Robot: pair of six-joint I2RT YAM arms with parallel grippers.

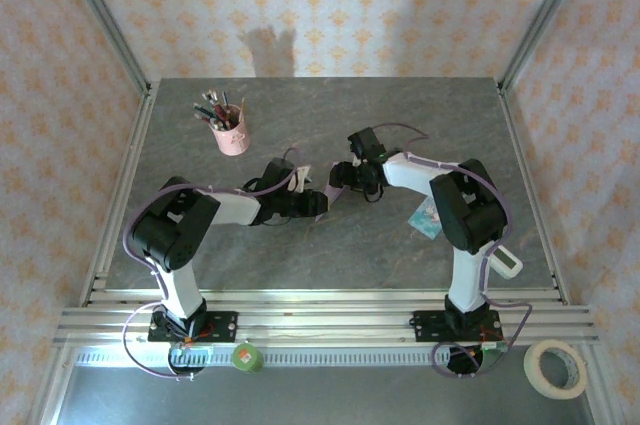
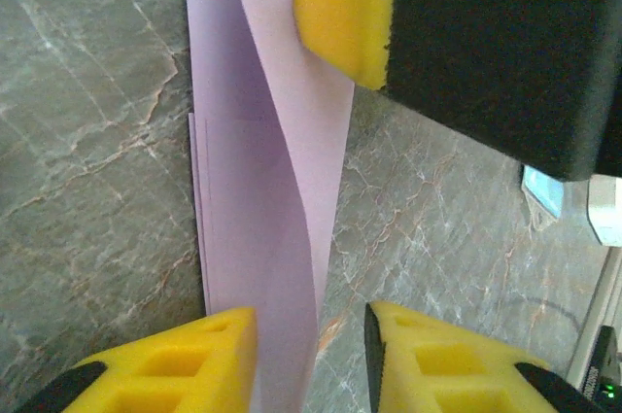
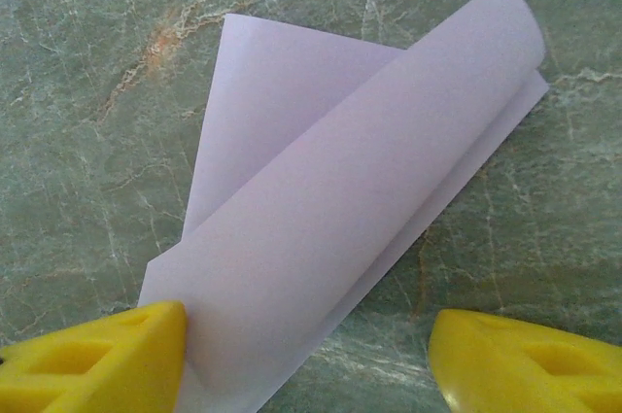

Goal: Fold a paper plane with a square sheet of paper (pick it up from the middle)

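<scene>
Sheet of paper, part-folded into a long strip, lies in the middle of the table. Its long axis runs 6 to 12 in the left wrist view, top flap curling up loose. Left gripper straddles the 6 o'clock end, jaws apart, gripping nothing. Right gripper sits at the 12 end, wide open: one finger touches the flap edge, the other is clear. Both equally near; flap likely needs pressing flat next.

Your grey marbled bench sits inside cream walls patterned in orange. Aluminium posts rise at its far corners.
</scene>
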